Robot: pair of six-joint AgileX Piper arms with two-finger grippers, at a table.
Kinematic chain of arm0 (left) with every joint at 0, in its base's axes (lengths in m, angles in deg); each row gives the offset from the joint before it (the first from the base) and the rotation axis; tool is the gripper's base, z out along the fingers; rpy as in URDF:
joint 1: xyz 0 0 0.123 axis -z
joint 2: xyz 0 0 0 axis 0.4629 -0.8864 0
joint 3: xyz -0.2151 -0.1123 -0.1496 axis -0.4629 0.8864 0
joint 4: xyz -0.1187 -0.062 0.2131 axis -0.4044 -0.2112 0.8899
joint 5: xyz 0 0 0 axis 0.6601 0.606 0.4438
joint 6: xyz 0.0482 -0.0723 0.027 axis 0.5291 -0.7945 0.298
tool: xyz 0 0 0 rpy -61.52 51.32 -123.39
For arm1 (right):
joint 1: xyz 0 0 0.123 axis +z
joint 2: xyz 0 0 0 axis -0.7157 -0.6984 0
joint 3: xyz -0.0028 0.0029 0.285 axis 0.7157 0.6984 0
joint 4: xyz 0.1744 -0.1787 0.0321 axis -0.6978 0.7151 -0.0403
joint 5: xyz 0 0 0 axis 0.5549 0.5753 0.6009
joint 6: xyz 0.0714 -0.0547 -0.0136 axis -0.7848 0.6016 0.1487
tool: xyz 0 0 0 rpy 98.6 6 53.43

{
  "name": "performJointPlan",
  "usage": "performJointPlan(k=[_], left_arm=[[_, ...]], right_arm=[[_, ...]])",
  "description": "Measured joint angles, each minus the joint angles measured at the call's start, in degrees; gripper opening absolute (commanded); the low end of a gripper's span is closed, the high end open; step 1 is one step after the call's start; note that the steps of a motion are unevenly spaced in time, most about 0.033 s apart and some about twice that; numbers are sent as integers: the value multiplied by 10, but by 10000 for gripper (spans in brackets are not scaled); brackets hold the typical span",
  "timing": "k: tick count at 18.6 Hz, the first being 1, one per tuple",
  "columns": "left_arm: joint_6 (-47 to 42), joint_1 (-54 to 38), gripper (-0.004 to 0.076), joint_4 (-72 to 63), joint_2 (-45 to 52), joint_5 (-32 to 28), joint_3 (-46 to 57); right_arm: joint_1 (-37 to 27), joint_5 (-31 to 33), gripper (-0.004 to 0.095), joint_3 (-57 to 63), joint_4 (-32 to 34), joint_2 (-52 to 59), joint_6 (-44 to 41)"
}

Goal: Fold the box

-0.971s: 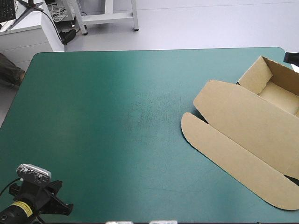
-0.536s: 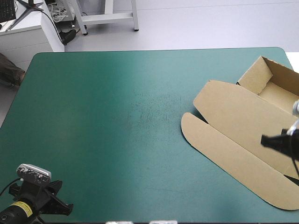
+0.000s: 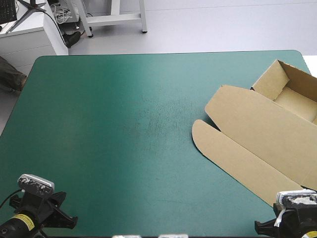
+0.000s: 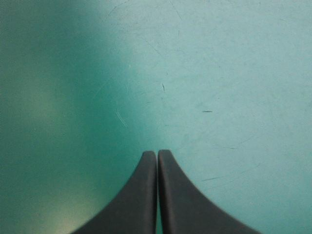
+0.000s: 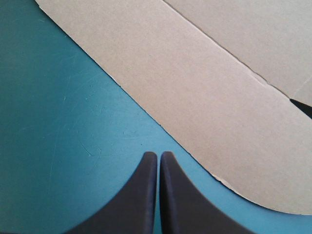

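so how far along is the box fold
Partly done, it seems: the box is an open tray with its walls raised, the lid flat on the teal-green cover. Nothing is in hand: the left gripper and right gripper are shut, empty, at the near edge. The flaps still need folding in and the lid closing.

Robotics laboratory or test room, large table with plain teal-green cover (image 3: 99, 124), black robot arm (image 3: 25, 220) at each near corner, bare pale grey floor (image 3: 208, 25) beyond the far edge, white metal stand legs (image 3: 114, 19), white bench (image 3: 29, 42), tangled cables (image 3: 62, 12).
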Motion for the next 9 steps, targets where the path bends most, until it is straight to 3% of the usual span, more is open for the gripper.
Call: performJointPlan(k=[9], left_arm=[[0, 0, -10, 0, 0, 0, 0]], right_arm=[[0, 0, -1, 11, -9, 75, 1]])
